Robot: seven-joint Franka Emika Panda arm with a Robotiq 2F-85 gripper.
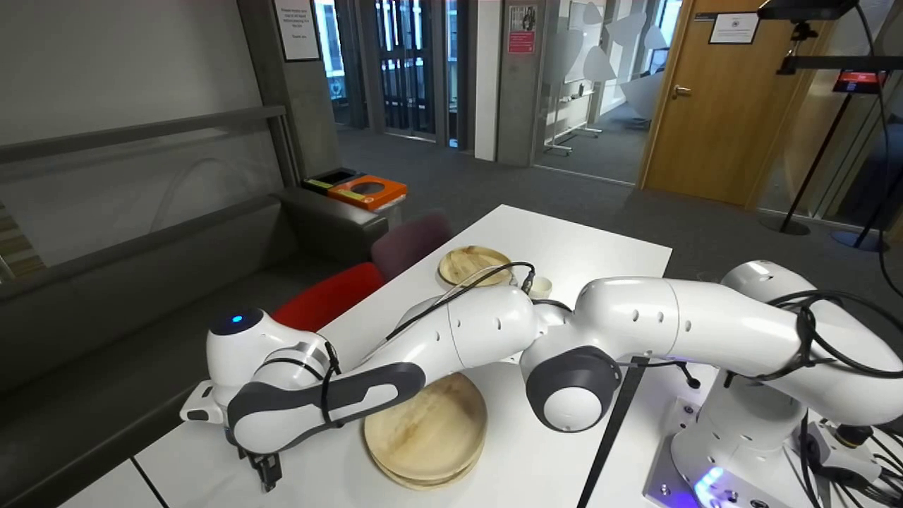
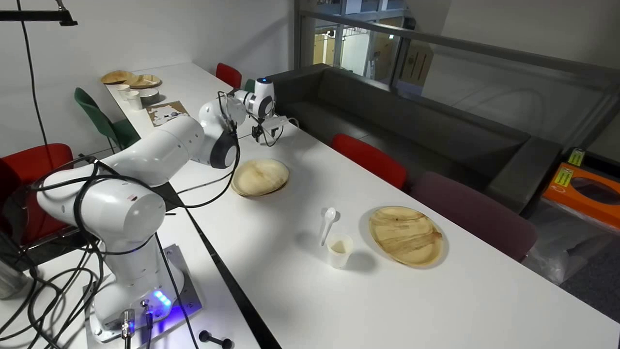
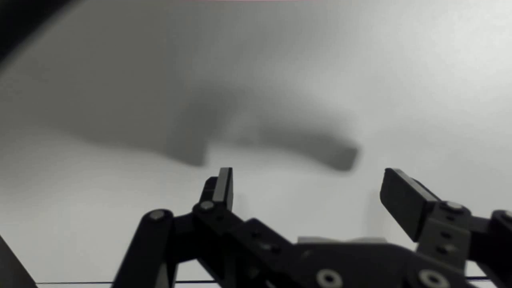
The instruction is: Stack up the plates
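Two round pale tan plates appear stacked, the upper plate point(image 1: 427, 427) a little offset so a lower rim point(image 1: 430, 485) shows beneath it. The stack also shows in an exterior view point(image 2: 260, 177). Another round tan plate point(image 2: 406, 236) lies apart near the table edge; part of it shows behind the arm in an exterior view point(image 1: 469, 262). My gripper point(image 3: 308, 170) is open and empty above bare white table, with only shadows between and beyond its fingers. In an exterior view the gripper point(image 1: 264, 471) hangs beside the stack, apart from it. No plate shows in the wrist view.
A white cup point(image 2: 339, 249) and a white spoon point(image 2: 329, 223) are between the stack and the lone plate. Chairs point(image 2: 370, 162) and a dark sofa point(image 2: 411, 121) line the table. Far-end items include more tan plates point(image 2: 144, 81), cups point(image 2: 134, 100) and a cardboard piece point(image 2: 167, 112).
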